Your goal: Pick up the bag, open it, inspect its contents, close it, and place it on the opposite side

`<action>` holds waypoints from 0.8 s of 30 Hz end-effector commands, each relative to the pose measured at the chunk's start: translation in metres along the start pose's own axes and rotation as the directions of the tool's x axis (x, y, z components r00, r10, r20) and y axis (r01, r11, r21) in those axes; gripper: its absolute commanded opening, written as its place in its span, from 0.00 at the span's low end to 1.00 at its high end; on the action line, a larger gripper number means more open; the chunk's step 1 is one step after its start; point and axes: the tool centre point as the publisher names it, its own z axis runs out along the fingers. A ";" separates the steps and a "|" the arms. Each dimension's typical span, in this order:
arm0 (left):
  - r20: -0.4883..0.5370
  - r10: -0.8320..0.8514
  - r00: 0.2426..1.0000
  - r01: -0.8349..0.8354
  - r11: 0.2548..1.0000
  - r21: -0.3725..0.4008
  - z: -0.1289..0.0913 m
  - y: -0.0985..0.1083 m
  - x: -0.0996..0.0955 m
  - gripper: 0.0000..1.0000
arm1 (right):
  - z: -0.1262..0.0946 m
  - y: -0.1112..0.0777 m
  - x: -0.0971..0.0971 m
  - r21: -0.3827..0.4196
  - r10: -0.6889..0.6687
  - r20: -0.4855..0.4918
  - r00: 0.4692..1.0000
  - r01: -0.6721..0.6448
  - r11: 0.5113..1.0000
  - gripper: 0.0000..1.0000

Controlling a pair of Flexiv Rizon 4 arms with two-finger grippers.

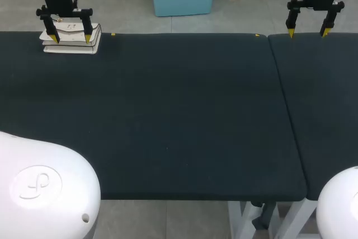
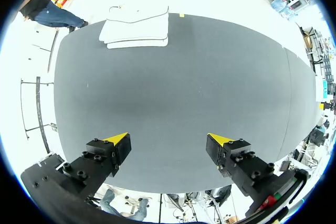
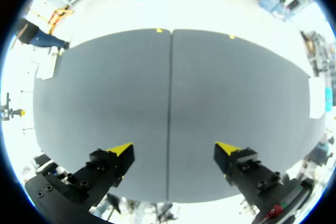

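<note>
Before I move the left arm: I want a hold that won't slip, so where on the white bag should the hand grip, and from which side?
Probably its long edge facing the left hand. The white bag lies flat near the far corner of the table, and that edge shows stacked layers thick enough to pinch. Come in low from the table's middle.

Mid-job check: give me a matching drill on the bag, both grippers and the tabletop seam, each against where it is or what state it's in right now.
Things:
1. bag
2. left gripper
3. right gripper
4. seam

Places or states:
A. open, above the table at its far right edge, nothing between its fingers
B. runs front to back, right of the middle
C. lies flat at the far left corner
D. open, lined up with the bag in the head view, not touching it

Pairs: 1-C, 2-D, 3-A, 4-B
</note>
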 end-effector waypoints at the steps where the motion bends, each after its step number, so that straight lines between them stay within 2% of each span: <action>1: 0.002 -0.001 1.000 0.001 1.000 0.000 -0.001 0.000 0.000 1.00 | -0.001 0.001 0.001 0.003 0.001 0.003 1.000 -0.001 1.000 1.00; 16: 0.002 -0.001 1.000 0.001 1.000 0.000 -0.001 0.000 0.000 1.00 | -0.001 0.001 0.001 0.003 0.001 0.003 1.000 -0.001 1.000 1.00; 19: -0.062 0.023 0.998 -0.024 0.999 -0.022 0.003 -0.005 -0.003 1.00 | -0.001 0.001 0.001 0.003 0.001 0.003 1.000 -0.001 1.000 1.00; 22: -0.169 0.049 0.984 -0.058 0.997 -0.049 0.006 -0.007 -0.009 1.00 | 0.010 0.006 0.007 0.007 -0.093 -0.022 0.995 0.093 0.996 1.00; 23: -0.199 0.058 0.978 -0.068 0.997 -0.045 0.007 -0.009 -0.012 1.00 | 0.013 0.008 0.008 -0.006 -0.124 -0.016 0.992 0.124 0.992 1.00; 24: -0.228 0.057 0.972 -0.072 0.996 -0.056 0.008 -0.011 -0.016 1.00 | 0.014 0.009 0.010 -0.030 -0.166 -0.051 0.985 0.165 0.986 1.00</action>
